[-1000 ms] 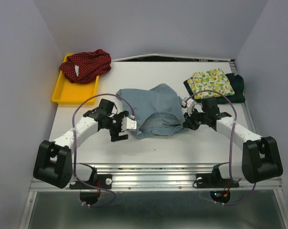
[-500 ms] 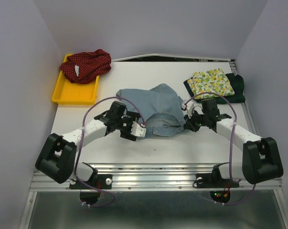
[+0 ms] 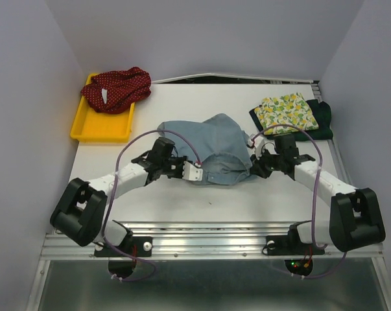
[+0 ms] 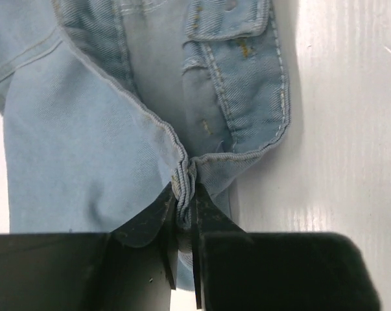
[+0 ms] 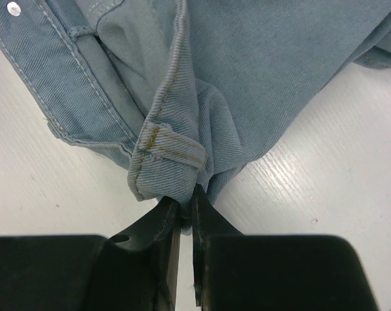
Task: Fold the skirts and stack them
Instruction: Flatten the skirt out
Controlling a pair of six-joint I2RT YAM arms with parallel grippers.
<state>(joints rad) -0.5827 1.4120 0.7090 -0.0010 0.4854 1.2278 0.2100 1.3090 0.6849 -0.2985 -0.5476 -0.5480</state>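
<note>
Top view: a light-blue denim skirt [image 3: 214, 142] lies bunched on the table [image 3: 182, 103], with the left gripper [image 3: 196, 173] and right gripper [image 3: 255, 162] at its near corners. Left wrist: it pinches a gathered seam. Right wrist: it clamps what seems the waistband. Likely mid-fold; next, let go of both corners.

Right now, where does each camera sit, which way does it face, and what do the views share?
Top external: above and behind the robot, looking down at the table; shows left arm and right arm.
Left wrist: on the left arm, looking along the left gripper, shut on the denim skirt.
Right wrist: on the right arm, looking along the right gripper, shut on the same skirt.
Shared: all three show the denim skirt on the table.
</note>
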